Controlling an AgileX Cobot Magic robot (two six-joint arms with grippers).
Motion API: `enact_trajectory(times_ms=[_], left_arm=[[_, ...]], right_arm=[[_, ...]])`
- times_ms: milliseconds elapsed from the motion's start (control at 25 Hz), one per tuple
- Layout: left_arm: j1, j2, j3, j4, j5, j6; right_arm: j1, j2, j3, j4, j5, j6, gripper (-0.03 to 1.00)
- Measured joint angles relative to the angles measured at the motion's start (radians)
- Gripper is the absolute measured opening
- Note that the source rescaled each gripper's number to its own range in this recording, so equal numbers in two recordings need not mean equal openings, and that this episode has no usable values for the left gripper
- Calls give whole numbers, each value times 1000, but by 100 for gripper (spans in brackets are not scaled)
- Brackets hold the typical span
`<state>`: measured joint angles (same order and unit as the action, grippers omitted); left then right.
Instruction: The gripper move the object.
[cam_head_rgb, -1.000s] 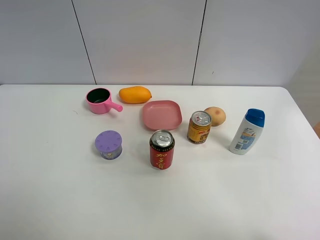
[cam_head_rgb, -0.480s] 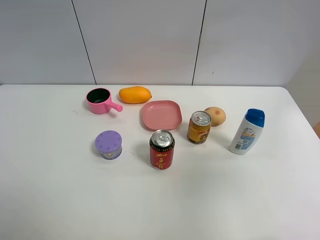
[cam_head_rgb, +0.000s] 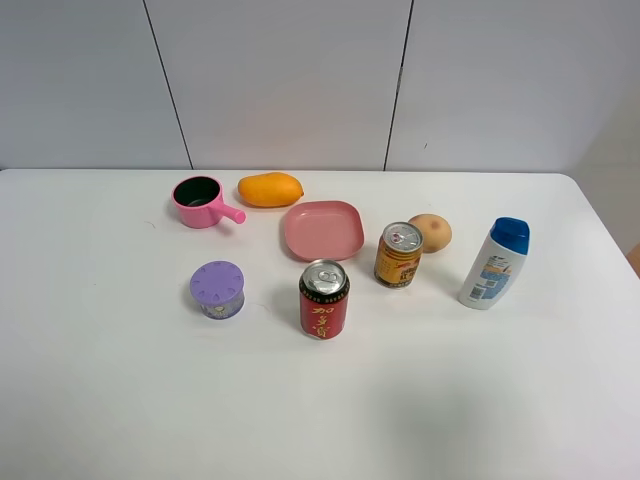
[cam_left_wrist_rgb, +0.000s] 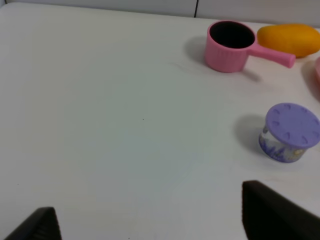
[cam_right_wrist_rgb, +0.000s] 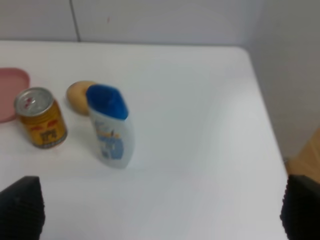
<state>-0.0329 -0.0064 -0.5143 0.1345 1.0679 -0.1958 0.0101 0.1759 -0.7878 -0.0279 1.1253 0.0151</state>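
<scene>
Purple container (cam_head_rgb: 217, 289) sits left of the red can (cam_head_rgb: 324, 299), untouched. My left gripper (cam_left_wrist_rgb: 150, 225) hangs back from it, jaws spread for approach; right gripper (cam_right_wrist_rgb: 160, 210) spread too, moving.

Red can (cam_head_rgb: 324, 299) upright just below pink plate (cam_head_rgb: 323, 229).

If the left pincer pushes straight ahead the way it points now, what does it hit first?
Probably nothing nearby: ahead of the open left pincer lies bare white table. The purple-lidded container and pink pot sit off to one side, though depth is uncertain.
</scene>
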Motion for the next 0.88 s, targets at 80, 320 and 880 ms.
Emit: enact_trajectory(times_ms=[80, 320, 880], left_arm=[[0, 0, 0, 0, 0, 0], [0, 0, 0, 0, -1, 0], [0, 0, 0, 0, -1, 0]], right_arm=[[0, -42, 60, 10, 0, 12, 100], [0, -149, 183, 22, 10, 23, 100], [0, -179, 289, 28, -49, 23, 98]])
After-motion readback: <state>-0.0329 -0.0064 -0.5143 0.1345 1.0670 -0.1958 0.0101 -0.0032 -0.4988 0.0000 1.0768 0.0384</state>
